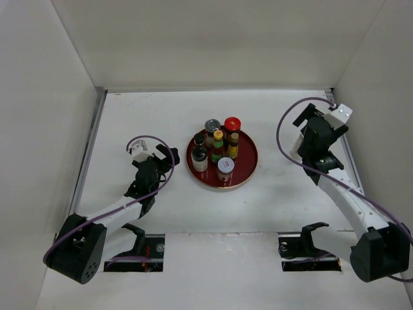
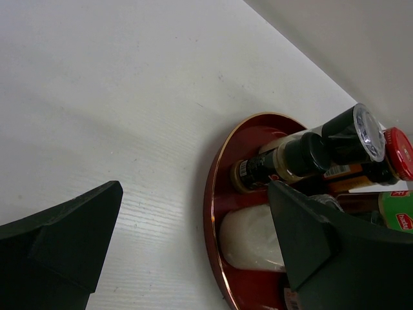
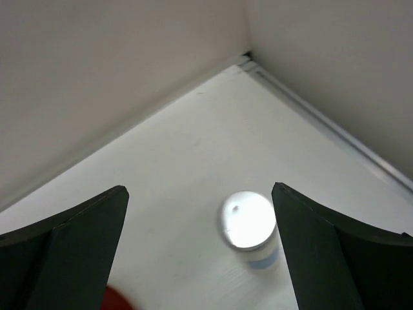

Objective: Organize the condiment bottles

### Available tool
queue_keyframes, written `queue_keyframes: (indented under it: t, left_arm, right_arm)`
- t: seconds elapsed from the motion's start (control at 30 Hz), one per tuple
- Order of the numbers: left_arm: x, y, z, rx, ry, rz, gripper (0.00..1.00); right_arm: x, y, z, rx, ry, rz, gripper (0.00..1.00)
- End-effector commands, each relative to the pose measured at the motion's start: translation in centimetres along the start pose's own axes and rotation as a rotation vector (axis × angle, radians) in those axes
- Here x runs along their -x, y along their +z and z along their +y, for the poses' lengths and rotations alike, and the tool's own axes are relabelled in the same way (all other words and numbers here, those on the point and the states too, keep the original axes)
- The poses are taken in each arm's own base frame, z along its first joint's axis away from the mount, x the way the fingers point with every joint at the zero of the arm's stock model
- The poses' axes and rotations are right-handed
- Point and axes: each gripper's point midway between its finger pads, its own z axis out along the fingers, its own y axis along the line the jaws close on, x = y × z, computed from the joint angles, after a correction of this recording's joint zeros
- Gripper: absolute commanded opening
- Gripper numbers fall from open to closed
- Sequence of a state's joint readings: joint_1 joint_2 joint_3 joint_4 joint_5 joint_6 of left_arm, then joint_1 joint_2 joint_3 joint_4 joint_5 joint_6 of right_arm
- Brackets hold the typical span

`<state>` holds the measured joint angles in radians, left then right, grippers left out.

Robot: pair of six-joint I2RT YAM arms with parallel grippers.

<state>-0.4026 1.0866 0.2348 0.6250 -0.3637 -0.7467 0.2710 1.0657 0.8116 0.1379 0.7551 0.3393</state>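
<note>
Top external view: the left pincer [image 1: 164,155] is held low over the table [image 1: 129,123], just left of the round red tray [image 1: 249,169]. In the left wrist view its jaws are seen spread wide with nothing gripped, and the tray's gold-edged rim is seen close ahead. The condiment bottles [image 1: 210,139] are gathered upright in a tight cluster on the tray, near the middle of the table. At the cluster's left a black-capped dark bottle [image 1: 199,154] with a pale lower body is found, and a silver-capped shaker [image 1: 212,125] is placed behind it at the far side. A yellow-capped green bottle [image 1: 218,148] is set in the middle of the group. A squat jar [image 1: 225,169] with a red-and-white lid is placed at the near edge, while a red-lidded jar [image 1: 232,123] and a slim dark bottle [image 1: 233,147] are set toward the right. Further right, well apart from the tray, the right pincer [image 1: 308,126] is held near the right wall. In the right wrist view its jaws are seen wide apart and nothing is gripped. Below them a white bottle [image 3: 248,223] with a round white cap and a faint bluish label is seen standing alone on the table, off the tray, toward the far corner; it is touched by neither finger
</note>
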Motion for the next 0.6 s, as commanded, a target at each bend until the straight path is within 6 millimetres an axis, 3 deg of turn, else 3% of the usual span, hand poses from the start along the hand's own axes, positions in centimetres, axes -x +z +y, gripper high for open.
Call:
queue_keyframes:
  t: [0.0, 0.13, 0.2, 0.47, 0.57]
  left_arm:
    - [0.8, -0.1, -0.9, -0.034, -0.034, -0.039, 1.00]
    - [0.5, 0.0, -0.9, -0.036, -0.035, -0.023, 1.00]
    - [0.6, -0.1, -1.1, -0.044, -0.042, -0.024, 1.00]
    - [0.3, 0.0, -1.1, -0.044, -0.041, -0.018, 1.00]
    - [0.3, 0.1, -0.9, -0.040, -0.041, -0.017, 1.00]
  right_arm:
    - [-3.2, 1.3, -3.8, -0.140, -0.121, 0.069, 1.00]
    - [-7.8, 3.2, -2.5, -0.095, -0.195, 0.200, 1.00]
    - [-8.8, 3.8, -2.6, -0.102, -0.196, 0.218, 1.00]
    - [-10.0, 6.1, -4.4, -0.154, -0.162, 0.243, 1.00]
    - [-10.7, 6.5, -3.9, -0.133, -0.142, 0.258, 0.70]
